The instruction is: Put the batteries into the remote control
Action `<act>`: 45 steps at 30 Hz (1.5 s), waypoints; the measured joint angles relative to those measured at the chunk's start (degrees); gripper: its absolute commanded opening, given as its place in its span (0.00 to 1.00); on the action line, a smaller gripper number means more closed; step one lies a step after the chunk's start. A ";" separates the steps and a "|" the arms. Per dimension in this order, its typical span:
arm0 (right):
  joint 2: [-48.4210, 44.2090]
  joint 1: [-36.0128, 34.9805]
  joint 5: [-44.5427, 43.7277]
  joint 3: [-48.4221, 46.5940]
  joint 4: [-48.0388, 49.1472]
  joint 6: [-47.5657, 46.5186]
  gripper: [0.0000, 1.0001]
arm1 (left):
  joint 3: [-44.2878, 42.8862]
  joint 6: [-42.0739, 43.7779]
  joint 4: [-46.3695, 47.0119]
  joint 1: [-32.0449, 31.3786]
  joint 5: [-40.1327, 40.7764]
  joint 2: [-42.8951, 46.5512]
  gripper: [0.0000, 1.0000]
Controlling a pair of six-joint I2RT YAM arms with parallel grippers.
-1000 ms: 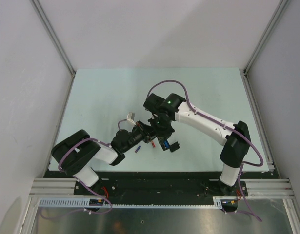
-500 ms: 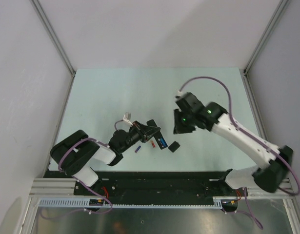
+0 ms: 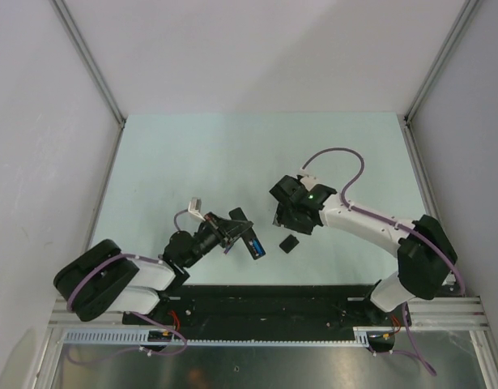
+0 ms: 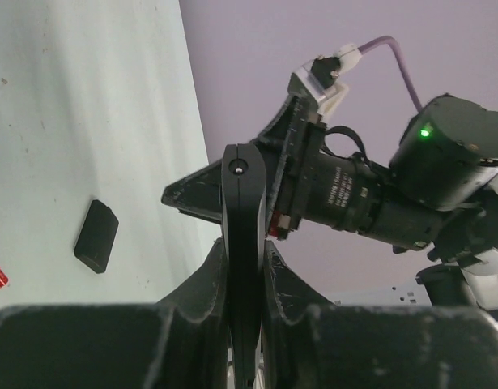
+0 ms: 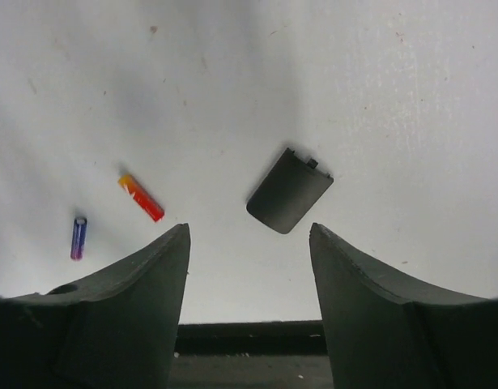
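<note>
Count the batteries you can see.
3. A purple-blue battery and a red-orange battery lie on the table; a bright blue battery sits in the remote control held by the left gripper. More may be hidden.

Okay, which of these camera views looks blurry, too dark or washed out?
Top external: evenly lit and sharp, no glare on the table. Left wrist: the remote control is crisp, but the left gripper clamping it is dark and soft at the bottom. Right wrist: the table is washed to near white, the open right gripper is a dark silhouette, the red-orange battery is sharp.
</note>
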State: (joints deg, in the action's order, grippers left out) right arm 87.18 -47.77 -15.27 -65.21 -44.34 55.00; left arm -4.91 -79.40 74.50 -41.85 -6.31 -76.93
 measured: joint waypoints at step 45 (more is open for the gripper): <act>13.29 -4.22 -0.22 2.97 -0.81 22.51 0.61 | 1.81 1.38 0.02 0.04 1.66 5.20 0.00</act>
State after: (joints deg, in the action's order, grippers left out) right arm 100.47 -51.99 -15.49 -62.24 -45.15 77.52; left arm -3.09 -78.02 74.52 -41.80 -4.64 -71.72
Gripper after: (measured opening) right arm 0.630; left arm 0.177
